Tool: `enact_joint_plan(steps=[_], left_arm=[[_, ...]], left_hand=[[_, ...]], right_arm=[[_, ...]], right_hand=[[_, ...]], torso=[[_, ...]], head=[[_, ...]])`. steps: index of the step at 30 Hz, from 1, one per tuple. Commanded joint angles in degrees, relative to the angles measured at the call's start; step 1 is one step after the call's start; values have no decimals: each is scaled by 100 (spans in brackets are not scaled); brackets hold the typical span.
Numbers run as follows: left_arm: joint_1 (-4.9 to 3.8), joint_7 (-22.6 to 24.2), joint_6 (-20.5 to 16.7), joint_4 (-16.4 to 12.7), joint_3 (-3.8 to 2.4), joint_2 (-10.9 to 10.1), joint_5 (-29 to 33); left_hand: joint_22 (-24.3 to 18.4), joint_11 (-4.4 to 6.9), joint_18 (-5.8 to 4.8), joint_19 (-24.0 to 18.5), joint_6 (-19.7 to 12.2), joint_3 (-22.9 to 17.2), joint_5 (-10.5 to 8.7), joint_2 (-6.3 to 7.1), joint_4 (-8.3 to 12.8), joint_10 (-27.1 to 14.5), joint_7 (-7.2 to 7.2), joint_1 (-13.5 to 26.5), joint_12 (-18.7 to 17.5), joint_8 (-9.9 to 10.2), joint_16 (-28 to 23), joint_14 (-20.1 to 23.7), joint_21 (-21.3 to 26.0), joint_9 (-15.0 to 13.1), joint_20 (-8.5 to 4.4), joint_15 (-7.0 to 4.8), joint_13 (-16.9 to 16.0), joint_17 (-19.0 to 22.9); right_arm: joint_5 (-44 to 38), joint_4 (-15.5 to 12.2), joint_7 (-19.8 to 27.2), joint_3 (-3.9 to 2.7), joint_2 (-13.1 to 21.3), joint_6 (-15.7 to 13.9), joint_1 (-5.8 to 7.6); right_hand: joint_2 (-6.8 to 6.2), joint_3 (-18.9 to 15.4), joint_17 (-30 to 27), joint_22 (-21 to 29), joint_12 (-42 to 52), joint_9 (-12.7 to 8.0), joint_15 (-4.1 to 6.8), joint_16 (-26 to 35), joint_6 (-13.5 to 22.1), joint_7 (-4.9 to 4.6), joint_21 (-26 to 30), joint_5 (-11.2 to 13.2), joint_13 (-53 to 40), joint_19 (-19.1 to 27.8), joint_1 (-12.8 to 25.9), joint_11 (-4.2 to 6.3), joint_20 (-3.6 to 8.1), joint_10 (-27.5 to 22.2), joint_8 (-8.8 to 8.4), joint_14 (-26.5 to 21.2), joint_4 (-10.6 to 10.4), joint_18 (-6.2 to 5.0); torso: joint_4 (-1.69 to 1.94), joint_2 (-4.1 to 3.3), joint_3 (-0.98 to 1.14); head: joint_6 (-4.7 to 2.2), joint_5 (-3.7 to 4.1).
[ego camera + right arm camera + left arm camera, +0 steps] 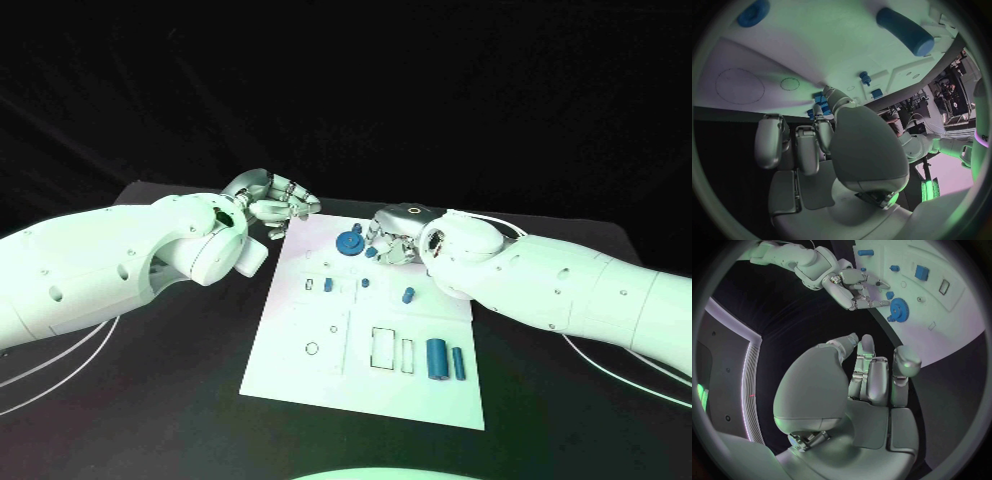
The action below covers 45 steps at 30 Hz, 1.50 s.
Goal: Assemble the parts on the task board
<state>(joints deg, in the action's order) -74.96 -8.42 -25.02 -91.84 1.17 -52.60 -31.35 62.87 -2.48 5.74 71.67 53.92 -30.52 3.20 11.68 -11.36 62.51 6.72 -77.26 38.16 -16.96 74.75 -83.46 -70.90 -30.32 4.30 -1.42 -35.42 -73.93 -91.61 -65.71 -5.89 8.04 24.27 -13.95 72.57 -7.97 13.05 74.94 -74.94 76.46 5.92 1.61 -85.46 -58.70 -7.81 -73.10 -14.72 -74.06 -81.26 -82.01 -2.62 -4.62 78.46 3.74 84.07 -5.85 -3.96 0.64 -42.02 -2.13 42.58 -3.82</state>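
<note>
Fingers of the right hand (392,240) are at a small blue part (819,98) beside the toothed blue gear (349,241) on the smooth white task board (310,375); the left hand (274,205), beyond the board's far corner, holds nothing, fingers loosely apart.

task board (361,375): white plate, flat on the table
gear (349,241): blue, at board's far edge
cylinders (436,359): two blue, lying side by side near board's near right corner

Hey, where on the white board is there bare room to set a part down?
The task board's near-left corner is bare, below the small circle outline. Crowded: the far edge, where the blue gear sits beside the right hand, and the near-right cylinders.
</note>
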Motion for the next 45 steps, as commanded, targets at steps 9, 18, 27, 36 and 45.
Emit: enact_joint_plan(steps=[9,18,27,36,45], left_arm=[[-2,2,53,-11,-4,20,27],[-2,-5,59,-5,-4,19,27],[-2,-15,65,1,-4,13,27],[-2,-20,73,6,-3,13,27],[-2,-21,70,10,-3,15,27]], left_hand=[[-8,2,71,-37,-8,42,-10,4,4,-41,35,-31,-26,6,-35,38,21,5,12,17,5,7],[5,1,67,-22,-12,50,-10,1,-2,-41,36,-29,-29,5,-22,30,14,14,13,19,20,-5],[5,1,67,-22,-12,50,-10,1,-2,-41,36,-29,-29,5,-22,30,14,14,13,19,20,-5],[14,2,65,-15,-11,52,-9,-2,-3,-40,36,-30,-29,4,-11,25,9,17,14,19,24,-15],[14,2,65,-15,-11,52,-9,-2,-3,-40,36,-30,-29,4,-11,25,9,17,14,19,24,-15]], right_arm=[[-49,80,66,6,-59,313,-9],[-50,95,45,14,-65,505,-17],[-113,65,-6,21,-32,626,-19],[-213,7,-59,29,-17,561,-19],[-261,-32,-117,33,-16,488,-19]], right_hand=[[55,52,817,-590,19,-1,-27,-18,-67,38,35,33,-34,19,58,-7,-24,7,28,427,13,8],[97,82,818,-599,37,11,-13,-18,-172,58,35,36,-53,16,82,11,-17,22,65,427,25,8],[84,81,813,-595,30,13,-10,-15,-193,63,47,40,-45,21,85,16,-14,15,71,425,39,5],[-29,6,809,-602,4,-8,-18,-10,-160,38,55,61,-18,20,176,-1,-13,-11,32,423,65,7],[-67,-45,809,-612,-4,-22,-34,-10,-119,12,48,76,-8,13,238,-23,-23,-21,10,423,63,11]], torso=[[-3,-1,2],[-6,2,0],[-8,5,0],[-7,1,1],[-3,-3,-4]], head=[[14,-3],[30,-3],[37,-5],[40,10],[53,16]])
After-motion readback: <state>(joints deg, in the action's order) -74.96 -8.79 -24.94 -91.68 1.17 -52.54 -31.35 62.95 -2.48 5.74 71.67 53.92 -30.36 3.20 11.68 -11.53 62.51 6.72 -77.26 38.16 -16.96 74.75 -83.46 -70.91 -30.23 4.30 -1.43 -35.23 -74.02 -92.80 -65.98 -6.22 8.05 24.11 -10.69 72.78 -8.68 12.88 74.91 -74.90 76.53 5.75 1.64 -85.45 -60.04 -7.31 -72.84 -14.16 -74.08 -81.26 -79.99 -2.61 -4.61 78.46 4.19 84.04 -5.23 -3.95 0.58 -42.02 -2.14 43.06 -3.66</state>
